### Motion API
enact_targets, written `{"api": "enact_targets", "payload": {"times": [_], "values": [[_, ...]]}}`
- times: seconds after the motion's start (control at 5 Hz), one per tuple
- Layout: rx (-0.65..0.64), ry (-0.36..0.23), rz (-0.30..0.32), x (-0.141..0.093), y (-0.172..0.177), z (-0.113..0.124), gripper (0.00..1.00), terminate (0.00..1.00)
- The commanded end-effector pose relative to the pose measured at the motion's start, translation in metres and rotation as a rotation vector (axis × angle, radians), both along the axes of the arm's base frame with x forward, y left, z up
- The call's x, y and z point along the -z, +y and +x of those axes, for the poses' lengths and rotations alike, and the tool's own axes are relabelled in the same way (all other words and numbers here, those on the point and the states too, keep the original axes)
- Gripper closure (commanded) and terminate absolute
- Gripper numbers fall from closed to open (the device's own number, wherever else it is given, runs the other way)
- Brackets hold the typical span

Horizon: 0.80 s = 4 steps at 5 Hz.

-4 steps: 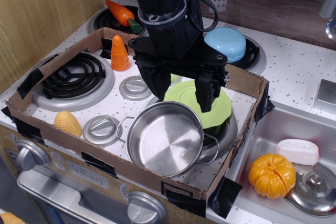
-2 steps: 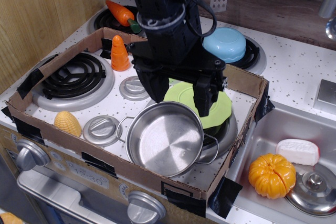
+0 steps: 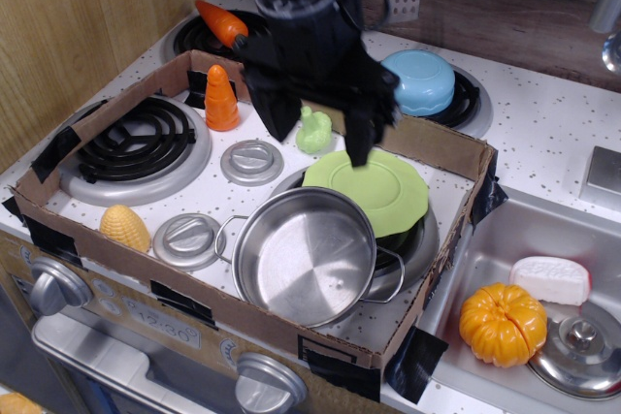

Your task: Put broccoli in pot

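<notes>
Broccoli, the small pale-green plastic toy with a lumpy floret head (image 3: 313,130), stands upright on the white speckled stovetop between the two black fingers of the gripper (image 3: 318,131), at the back of the cardboard-walled area, just behind the flat round light-green plate (image 3: 374,189). The jaws are spread wide, one finger to each side of the toy, and neither appears to touch it, so nothing is grasped yet.

Less than a second ago the gripper hung nearer the camera, over the plate and the pot's far rim, and its body hid the broccoli altogether. It has since drawn back toward the rear of the stove, which uncovers the toy and brings the open fingers into line with it. That reads as the approach to the pick: descending around the floret and closing would come next, by my judgement.

Outward from there, the shiny round stainless-steel pot with wire loop handles (image 3: 303,255) sits empty in front of the plate, at the near side of the cardboard tray (image 3: 233,319). An orange plastic cone-shaped carrot (image 3: 221,99) stands to the left of the gripper.
</notes>
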<state>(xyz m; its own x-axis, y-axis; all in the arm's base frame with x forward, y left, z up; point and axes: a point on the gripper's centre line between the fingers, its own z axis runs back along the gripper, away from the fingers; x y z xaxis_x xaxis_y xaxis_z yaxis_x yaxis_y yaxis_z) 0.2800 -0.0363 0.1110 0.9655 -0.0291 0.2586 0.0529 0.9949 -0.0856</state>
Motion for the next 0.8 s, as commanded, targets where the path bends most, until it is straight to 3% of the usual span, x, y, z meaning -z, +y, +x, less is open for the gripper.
{"api": "enact_targets", "payload": {"times": [0.0, 0.2, 0.6], "values": [[-0.032, -0.046, 0.069, -0.019, 0.025, 0.036, 0.00, 0.00], [-0.021, -0.060, 0.050, 0.004, 0.028, 0.059, 0.00, 0.00], [-0.018, -0.056, 0.021, 0.029, 0.037, 0.083, 0.00, 0.00]]}}
